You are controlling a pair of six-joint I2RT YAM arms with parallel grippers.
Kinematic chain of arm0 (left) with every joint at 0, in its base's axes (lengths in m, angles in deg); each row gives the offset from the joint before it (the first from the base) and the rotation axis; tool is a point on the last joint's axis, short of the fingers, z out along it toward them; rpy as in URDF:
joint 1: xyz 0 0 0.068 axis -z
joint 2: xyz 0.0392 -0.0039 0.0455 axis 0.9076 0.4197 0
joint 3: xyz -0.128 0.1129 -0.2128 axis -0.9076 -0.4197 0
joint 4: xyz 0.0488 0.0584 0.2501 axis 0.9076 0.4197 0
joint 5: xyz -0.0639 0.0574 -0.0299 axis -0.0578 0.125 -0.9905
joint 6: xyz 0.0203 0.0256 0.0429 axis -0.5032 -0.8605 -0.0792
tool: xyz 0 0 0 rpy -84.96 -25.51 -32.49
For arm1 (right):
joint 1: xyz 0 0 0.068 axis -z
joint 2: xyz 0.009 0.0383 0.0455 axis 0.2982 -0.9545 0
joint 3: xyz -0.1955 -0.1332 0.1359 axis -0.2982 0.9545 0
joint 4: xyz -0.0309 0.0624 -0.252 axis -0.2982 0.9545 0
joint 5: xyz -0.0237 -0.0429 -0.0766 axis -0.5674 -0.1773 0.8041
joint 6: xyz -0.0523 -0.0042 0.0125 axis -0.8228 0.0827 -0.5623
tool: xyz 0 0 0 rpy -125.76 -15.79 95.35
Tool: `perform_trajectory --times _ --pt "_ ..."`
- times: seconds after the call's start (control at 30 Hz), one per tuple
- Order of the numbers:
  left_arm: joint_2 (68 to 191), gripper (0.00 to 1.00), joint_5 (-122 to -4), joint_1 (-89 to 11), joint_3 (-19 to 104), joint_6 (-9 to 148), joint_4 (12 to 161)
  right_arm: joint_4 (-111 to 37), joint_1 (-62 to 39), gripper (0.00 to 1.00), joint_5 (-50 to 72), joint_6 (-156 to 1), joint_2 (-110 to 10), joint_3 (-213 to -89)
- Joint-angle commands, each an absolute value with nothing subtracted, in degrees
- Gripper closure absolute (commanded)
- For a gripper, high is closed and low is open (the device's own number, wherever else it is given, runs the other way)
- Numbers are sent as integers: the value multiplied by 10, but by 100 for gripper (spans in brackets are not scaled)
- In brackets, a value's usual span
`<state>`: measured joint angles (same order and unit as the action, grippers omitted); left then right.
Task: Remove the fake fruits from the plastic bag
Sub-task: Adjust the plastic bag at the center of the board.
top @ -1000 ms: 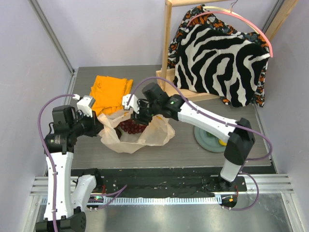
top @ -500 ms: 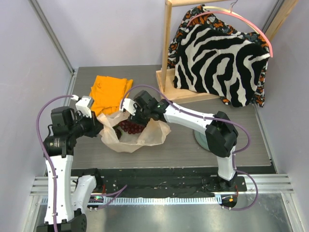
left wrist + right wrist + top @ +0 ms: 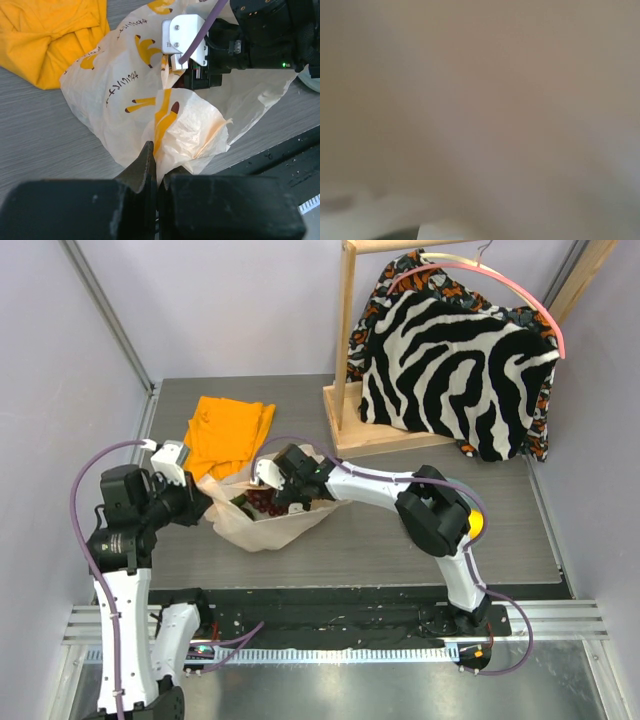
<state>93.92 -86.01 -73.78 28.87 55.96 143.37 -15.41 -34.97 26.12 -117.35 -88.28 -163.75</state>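
The plastic bag (image 3: 262, 525) lies crumpled left of the table's middle, beige-white with orange banana prints (image 3: 150, 50). My left gripper (image 3: 159, 170) is shut on a fold of its near-left edge (image 3: 200, 505). My right gripper (image 3: 272, 492) reaches into the bag's mouth from the right, its fingertips hidden by the plastic. The right wrist view is only blurred beige film. Of the fake fruits, dark red grapes (image 3: 262, 503) and a bit of green (image 3: 240, 502) show inside the bag. A yellow fruit (image 3: 479, 523) peeks out behind the right arm's elbow.
A folded orange cloth (image 3: 228, 432) lies just behind the bag. A wooden stand (image 3: 350, 420) with a zebra-patterned garment (image 3: 450, 360) fills the back right. The right arm's elbow (image 3: 435, 512) hangs over the table's right-middle.
My right arm has folded in and pushed its gripper down, deeper into the bag; its elbow now covers the plate on the right. The left gripper has kept its hold.
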Motion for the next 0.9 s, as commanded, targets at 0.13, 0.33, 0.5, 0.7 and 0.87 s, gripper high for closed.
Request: perform_trajectory --times 0.13,0.33,0.5,0.7,0.87 --pt "930 100 -870 -747 302 563 1415 -178 -342 36 354 -1229 -892 -1625" --pt "944 100 -885 -747 305 572 1401 -152 -338 57 221 -1195 -814 -1651" --pt "984 100 -904 -742 318 571 1386 -138 -310 59 0 -1119 -705 -1649" --pt "1028 100 -892 -719 343 554 1367 -114 -276 59 -179 -1021 -666 -1698" --pt "1078 100 -880 -698 390 548 1351 -122 -241 60 -296 -897 -705 -1755"
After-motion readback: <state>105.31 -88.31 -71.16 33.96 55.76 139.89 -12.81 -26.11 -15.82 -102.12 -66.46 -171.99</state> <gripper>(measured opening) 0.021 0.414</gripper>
